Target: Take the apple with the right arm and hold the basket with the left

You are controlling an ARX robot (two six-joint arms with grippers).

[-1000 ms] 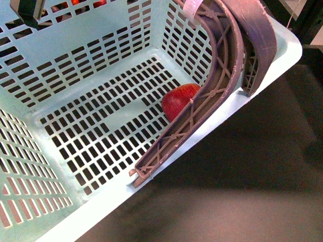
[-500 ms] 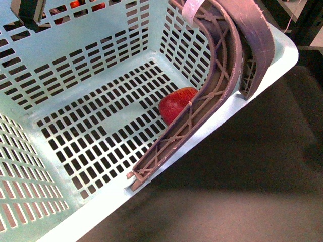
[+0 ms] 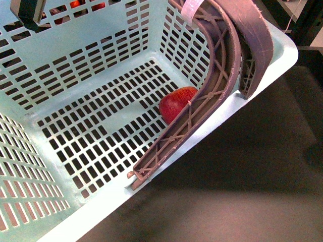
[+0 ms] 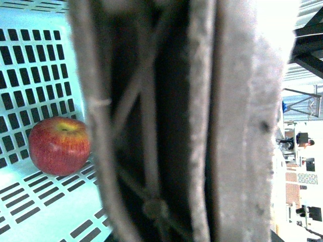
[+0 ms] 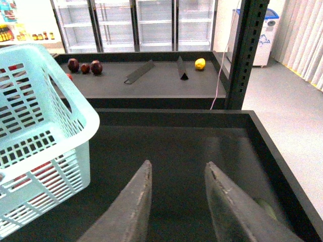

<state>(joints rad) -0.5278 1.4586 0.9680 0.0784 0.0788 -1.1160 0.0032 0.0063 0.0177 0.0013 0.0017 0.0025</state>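
The pale aqua basket (image 3: 75, 65) fills the front view, tilted, with its brownish-mauve handles (image 3: 222, 65) along the right rim. The red apple (image 3: 176, 102) lies on the basket floor against the right wall, partly behind a handle. In the left wrist view the apple (image 4: 59, 145) sits on the slotted floor beside the blurred handle (image 4: 166, 126) that fills the frame; my left gripper is shut on the basket there, its fingers hidden. My right gripper (image 5: 177, 169) is open and empty over a dark shelf tray, with the basket (image 5: 40, 131) to one side.
A dark shelf surface (image 3: 252, 166) lies below the basket. In the right wrist view a farther shelf holds dark maroon fruits (image 5: 85, 66), a yellow lemon (image 5: 200, 64) and dividers. A black upright post (image 5: 246, 50) stands at the tray's corner. Glass-door fridges stand behind.
Over the last second the basket shifted slightly left and down in the front view, the apple moving with it. It has held still for the last half second.
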